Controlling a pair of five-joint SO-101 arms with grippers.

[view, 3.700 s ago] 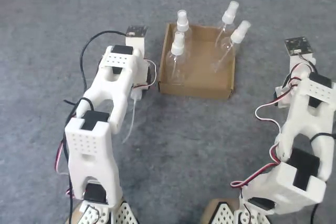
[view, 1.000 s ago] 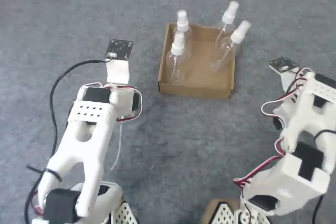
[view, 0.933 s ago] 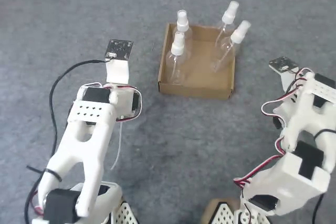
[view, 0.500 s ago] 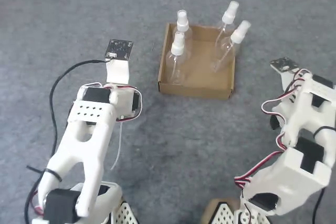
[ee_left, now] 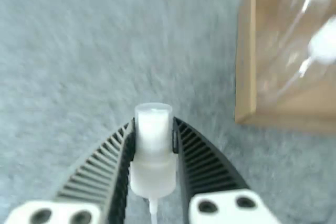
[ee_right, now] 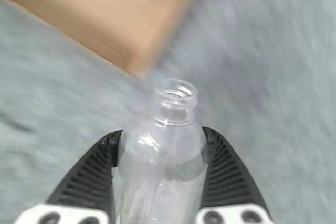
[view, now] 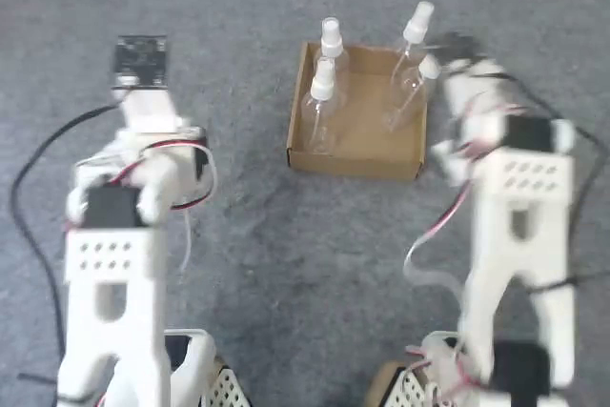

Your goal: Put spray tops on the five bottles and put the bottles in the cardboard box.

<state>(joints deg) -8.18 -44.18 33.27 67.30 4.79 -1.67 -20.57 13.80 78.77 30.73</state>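
Left wrist view: fingers (ee_left: 107, 163) grip spray top (ee_left: 153, 153); right wrist: uncapped bottle (ee_right: 160, 150).

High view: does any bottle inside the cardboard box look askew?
Yes. In the brown cardboard box, the two clear plastic spray bottles at its right side lean over, tilted; the two bottles at its left stand upright.

Cardboard box (view: 353, 165) on the grey table (view: 315, 264), four capped spray bottles (view: 320, 110) standing inside, left arm (view: 110, 235) well apart, right arm (view: 519, 197) just beside it.
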